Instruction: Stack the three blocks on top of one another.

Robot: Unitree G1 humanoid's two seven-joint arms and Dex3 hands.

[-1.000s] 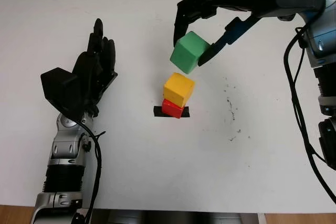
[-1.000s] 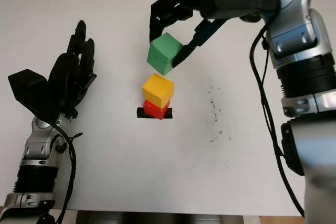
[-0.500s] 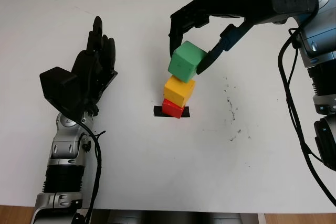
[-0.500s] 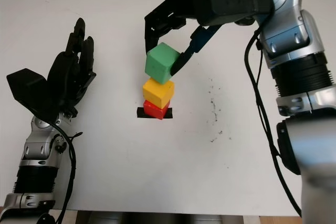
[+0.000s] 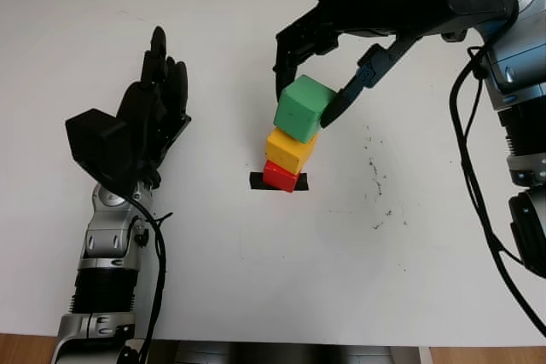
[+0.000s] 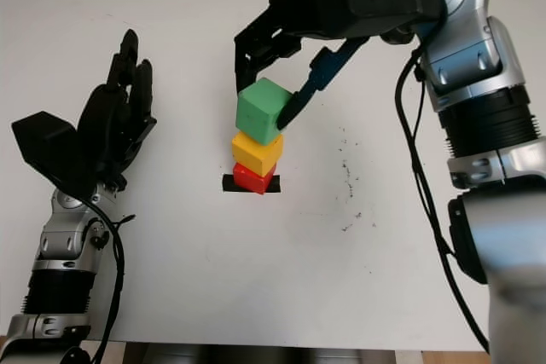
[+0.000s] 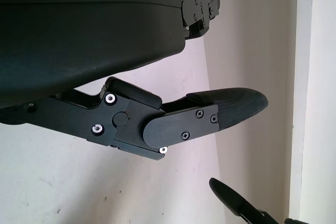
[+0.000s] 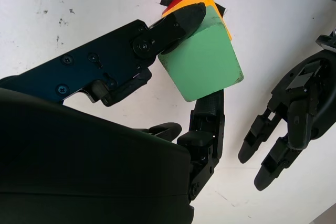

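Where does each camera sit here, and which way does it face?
Left eye, right eye: on the head, looking forward and down at the table; the left arm enters from below, the right arm from the right.
Left wrist: at the left wrist, beside the open left hand, facing the tabletop.
Right wrist: at the right wrist, facing the right hand gripping the green block.
Shared: right wrist and eye views show the green block above the yellow block and red block.

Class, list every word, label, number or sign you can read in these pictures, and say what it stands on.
None: no readable text anywhere.
The green block, yellow block and red block have plain faces.
The right hand, left hand and table bear no lettering.
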